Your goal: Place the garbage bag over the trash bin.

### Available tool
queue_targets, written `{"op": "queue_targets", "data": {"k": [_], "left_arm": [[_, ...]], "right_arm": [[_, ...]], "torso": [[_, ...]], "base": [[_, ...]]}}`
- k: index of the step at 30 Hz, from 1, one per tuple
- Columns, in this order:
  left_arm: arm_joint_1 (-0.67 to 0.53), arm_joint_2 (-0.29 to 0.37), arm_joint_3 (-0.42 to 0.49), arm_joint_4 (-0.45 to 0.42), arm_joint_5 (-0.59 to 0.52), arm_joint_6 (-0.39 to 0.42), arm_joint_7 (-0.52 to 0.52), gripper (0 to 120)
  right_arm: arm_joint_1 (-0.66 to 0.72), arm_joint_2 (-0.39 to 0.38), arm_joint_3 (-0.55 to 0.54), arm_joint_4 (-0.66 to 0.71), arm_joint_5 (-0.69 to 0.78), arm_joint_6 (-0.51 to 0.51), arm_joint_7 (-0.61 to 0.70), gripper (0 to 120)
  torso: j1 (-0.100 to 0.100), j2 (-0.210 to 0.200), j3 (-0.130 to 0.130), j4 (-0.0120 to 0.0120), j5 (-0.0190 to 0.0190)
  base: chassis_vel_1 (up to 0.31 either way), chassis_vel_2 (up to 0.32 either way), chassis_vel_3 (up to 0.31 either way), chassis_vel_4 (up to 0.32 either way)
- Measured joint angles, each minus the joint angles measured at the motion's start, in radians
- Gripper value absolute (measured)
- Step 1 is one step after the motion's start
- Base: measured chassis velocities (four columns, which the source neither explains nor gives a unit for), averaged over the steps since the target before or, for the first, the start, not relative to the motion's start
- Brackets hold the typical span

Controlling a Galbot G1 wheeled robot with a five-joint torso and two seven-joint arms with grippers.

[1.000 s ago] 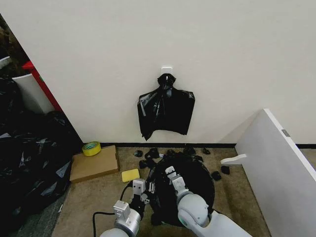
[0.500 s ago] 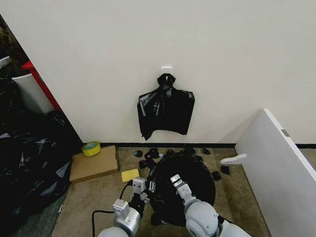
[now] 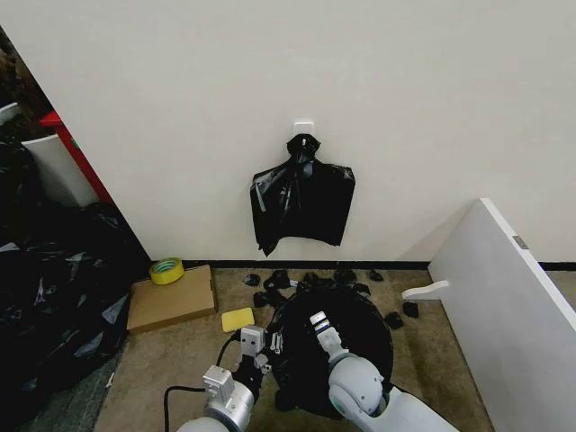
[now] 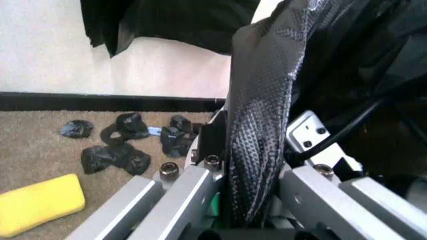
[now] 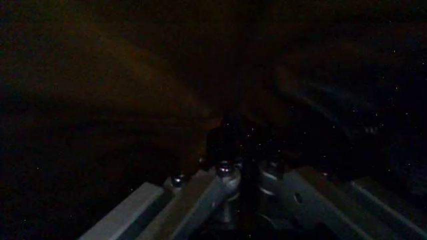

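A flat bundle of black bags (image 3: pixel 301 203) hangs from a white wall hook (image 3: pixel 304 126). Yellow sponge (image 3: pixel 238 319) lies on carpet beside a cardboard box (image 3: pixel 171 299) bearing a tape roll (image 3: pixel 166 270). Small black scraps (image 3: pixel 270 283), possibly plastic, sit along the skirting. Heaped black sacks (image 3: pixel 49 297) stand at left; a white panel (image 3: pixel 504 315) leans at right.

One yellow sponge (image 3: pixel 238 319), one tape roll (image 3: pixel 166 270), one cardboard box (image 3: pixel 171 299), one hanging bag bundle (image 3: pixel 301 203).

Glossy black garbage bag (image 3: pixel 346 346), yellow sponge (image 3: pixel 238 319) (tan carpet (image 3: pixel 171 364) beneath)
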Motion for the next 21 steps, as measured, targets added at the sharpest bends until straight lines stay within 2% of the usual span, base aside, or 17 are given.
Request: {"op": "queue_targets", "data": {"k": [5,9,14,21], "left_arm": [[-0.005,0.01,0.004,0.001,-0.001,0.0,0.0,1],[-0.003,0.012,0.003,-0.003,-0.003,-0.001,0.001,1],[0.006,0.013,-0.01,-0.008,-0.003,0.003,0.016,1],[-0.014,0.014,-0.013,0.014,-0.01,0.009,0.015,1]], "right_arm": [[-0.004,-0.005,-0.022,0.039,0.012,-0.028,-0.004,0],[0.006,0.006,-0.023,-0.001,-0.003,-0.015,-0.008,0],[0.015,0.002,-0.019,-0.067,-0.091,0.071,-0.038,0],[-0.002,-0.022,-0.013,-0.014,-0.079,0.095,-0.057,0]], "torso": [[0.0,0.0,0.0,0.0,0.0001],[0.0,0.0,0.0,0.0001,0.0001],[0.0,0.0,0.0,0.0002,0.0004],[0.0,0.0,0.0,0.0001,0.0001]], "base": [[0.0,0.0,0.0,0.0],[0.0,0.0,0.0,0.0],[0.0,0.0,0.0,0.0],[0.0,0.0,0.0,0.0]]}}
